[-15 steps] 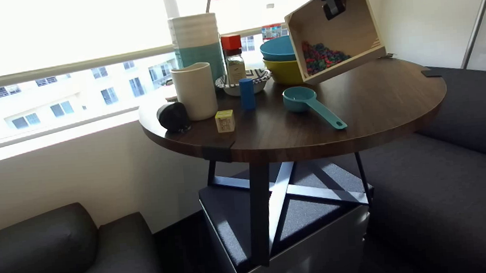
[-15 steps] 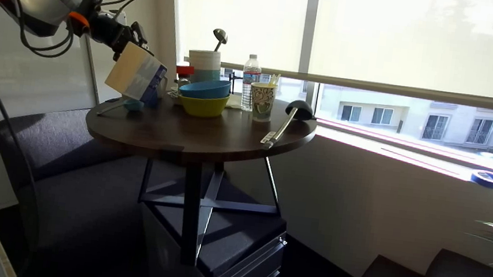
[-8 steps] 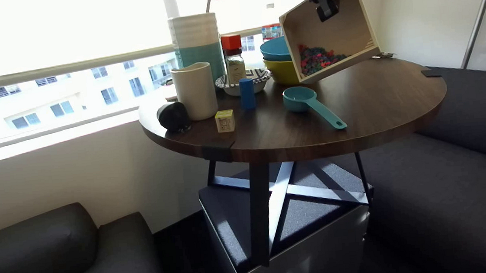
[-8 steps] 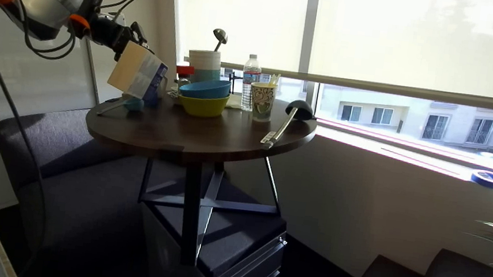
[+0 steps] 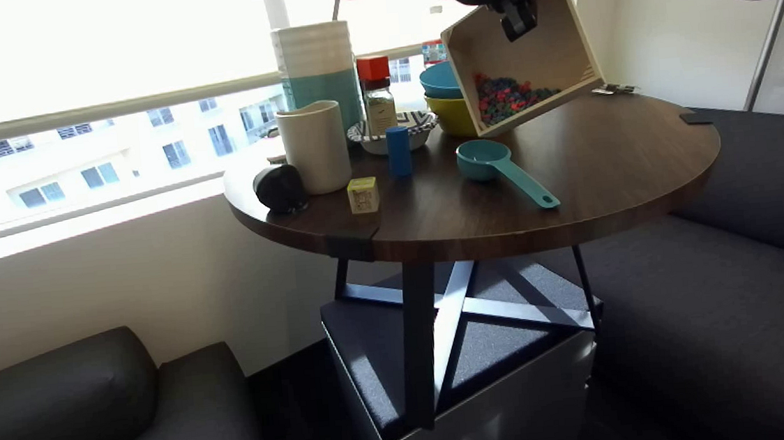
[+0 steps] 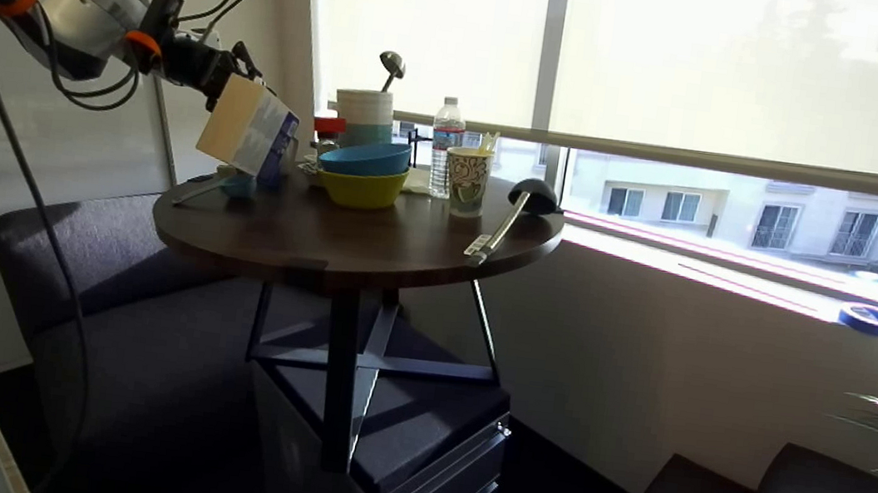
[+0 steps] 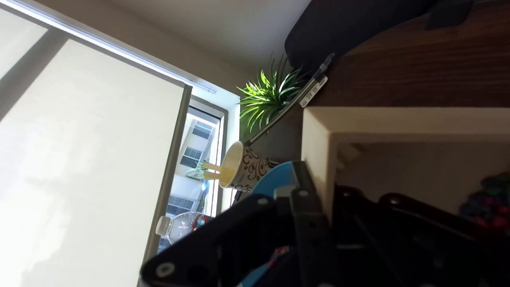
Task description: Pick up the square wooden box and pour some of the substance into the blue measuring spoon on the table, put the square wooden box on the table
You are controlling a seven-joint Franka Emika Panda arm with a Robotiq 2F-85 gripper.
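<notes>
The pale square wooden box (image 5: 464, 81) is in the air over the round dark-brown table (image 5: 618, 153), steeply tilted, also seen in an exterior view (image 6: 228, 120) and the wrist view (image 7: 398, 121). Small red, blue and green bits (image 5: 505, 96) lie gathered along its low wall. My gripper (image 7: 324, 187) is shut on one box wall, one finger inside and one outside; it also shows in both exterior views (image 5: 520, 21) (image 6: 237, 79). The teal-blue measuring spoon (image 5: 485, 161) lies on the table, its cup near the box's low corner; it shows partly behind the box (image 6: 238, 187).
Stacked blue and yellow bowls (image 6: 362, 191) stand beside the box. A white cup (image 5: 313, 149), blue cylinder (image 5: 399, 151), wooden cube (image 5: 363, 196) and red-capped jar (image 5: 377, 102) stand near. A paper cup (image 6: 466, 187), water bottle (image 6: 443, 155) and ladle (image 6: 512, 214) are also on the table.
The gripper and box have shifted a little, left in an exterior view where the bits show. The box stays tilted and held. The spoon has not moved.
</notes>
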